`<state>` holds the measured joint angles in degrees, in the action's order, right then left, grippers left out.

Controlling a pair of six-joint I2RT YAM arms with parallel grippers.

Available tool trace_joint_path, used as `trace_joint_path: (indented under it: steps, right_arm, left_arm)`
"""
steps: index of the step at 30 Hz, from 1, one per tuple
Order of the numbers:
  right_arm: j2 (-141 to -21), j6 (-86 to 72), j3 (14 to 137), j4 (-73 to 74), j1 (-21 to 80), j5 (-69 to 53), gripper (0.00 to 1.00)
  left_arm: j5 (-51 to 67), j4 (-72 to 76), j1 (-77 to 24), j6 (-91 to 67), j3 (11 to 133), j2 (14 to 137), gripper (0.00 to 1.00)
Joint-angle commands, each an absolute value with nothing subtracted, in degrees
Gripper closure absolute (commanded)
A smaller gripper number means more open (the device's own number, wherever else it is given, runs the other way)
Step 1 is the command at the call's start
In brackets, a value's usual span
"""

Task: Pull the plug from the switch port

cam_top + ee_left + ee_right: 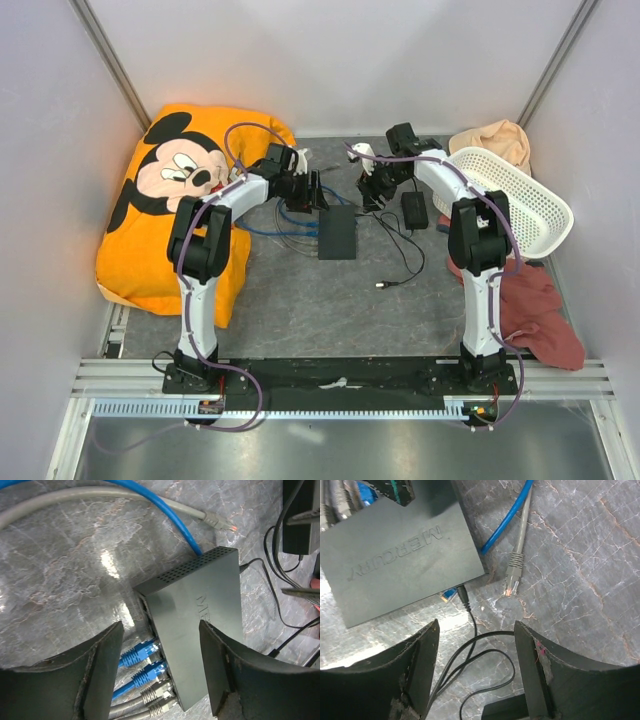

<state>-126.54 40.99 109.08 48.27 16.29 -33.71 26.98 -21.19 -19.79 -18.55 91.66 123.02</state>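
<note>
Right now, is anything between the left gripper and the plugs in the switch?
Nothing visible does. The left gripper hangs open above the switch, and the blue plugs show unobstructed between its fingers.

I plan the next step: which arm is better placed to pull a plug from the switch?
Left. The left gripper, open, points at the plugs in the switch; the right gripper faces its opposite side.

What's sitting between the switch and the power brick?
Thin black cord looping over the table, from switch toward power brick. Top and right wrist views show it.
</note>
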Motion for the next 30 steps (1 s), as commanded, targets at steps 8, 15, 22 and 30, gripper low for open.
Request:
trace_joint_path:
  steps: [8,15,22,30]
  right_arm:
    - [-127.7,50.8,108.5,47.4,19.2,-30.9,0.34]
    - [-128.1,52.7,107.1,44.2,21.1,-27.3,0.37]
    - [-128.4,56.2,105.9,40.5,21.6,-24.3,0.41]
    - [-127.9,59.5,105.2,43.0,21.5,-26.4,0.42]
  left_arm:
    - [20.7,-22.9,-20.6,-14.9,94.0,126.5,0.34]
    - [19.2,-23.3,-21.2,-14.9,92.6,126.9,0.35]
    - [17.7,-23.5,-21.5,-14.6,92.3,126.7,0.34]
    - [16.7,-23.5,-22.1,-14.0,92.8,126.7,0.33]
